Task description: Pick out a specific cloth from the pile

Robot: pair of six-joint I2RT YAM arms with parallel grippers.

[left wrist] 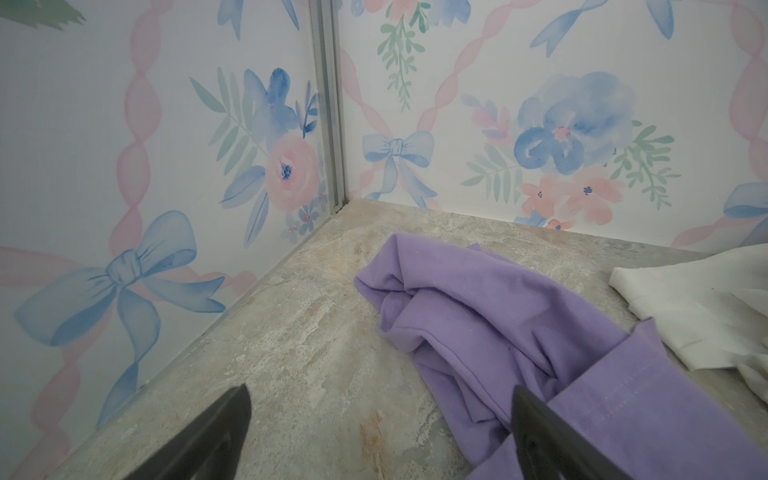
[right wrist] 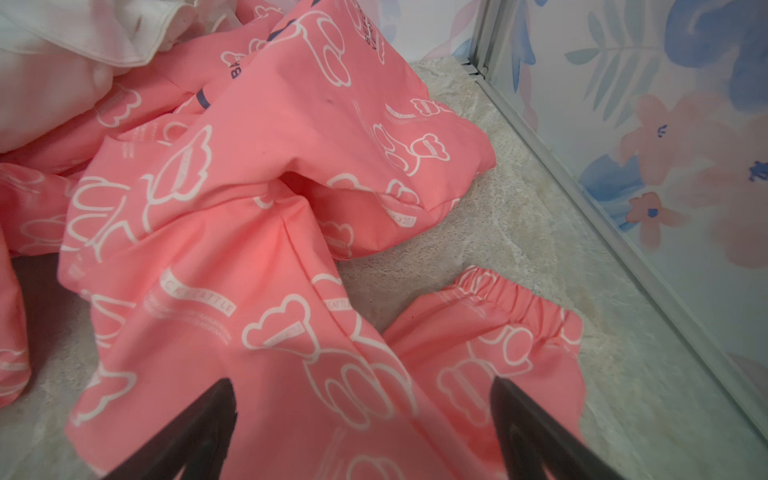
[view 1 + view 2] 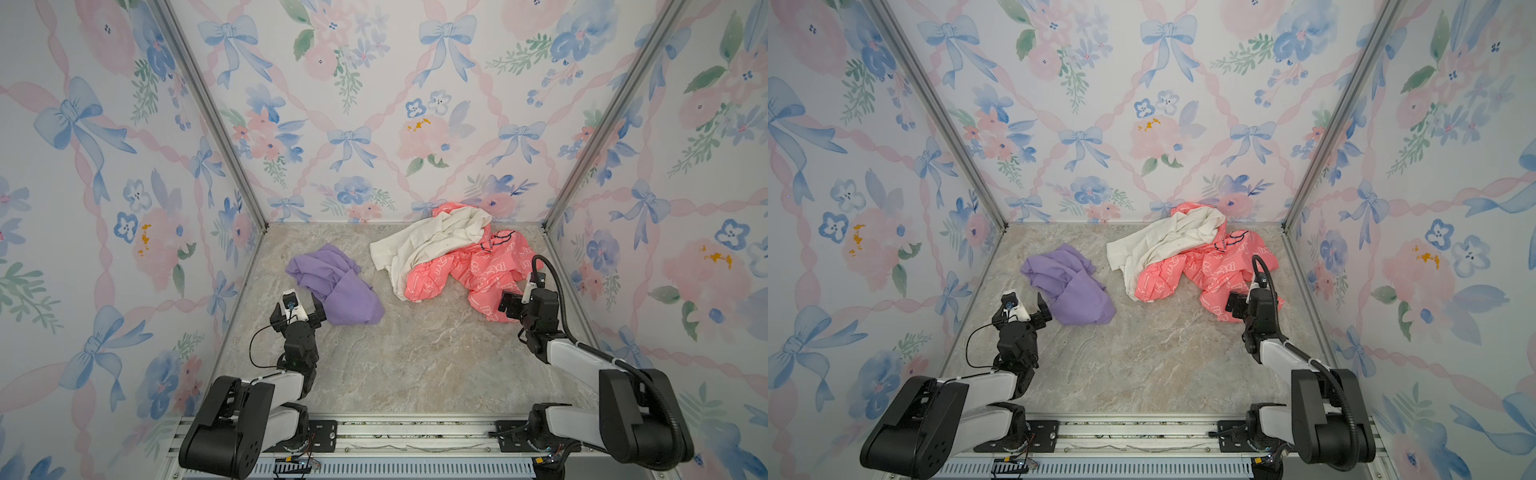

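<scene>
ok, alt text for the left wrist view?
A crumpled lavender cloth lies on a marble-look table, with a white garment beside it. Two dark fingers of the left gripper stand open, one in front of the cloth. Floral walls meet in a corner behind.

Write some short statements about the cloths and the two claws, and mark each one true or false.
1. The purple cloth lies apart from the white garment. True.
2. The white garment lies under the pink cloth. False: it lies on top of it.
3. The left claw grips the purple cloth. False: it is open beside the cloth and grips nothing.
4. The right claw is open over the pink cloth. True.
5. The pink cloth is plain. False: it has white prints.
</scene>
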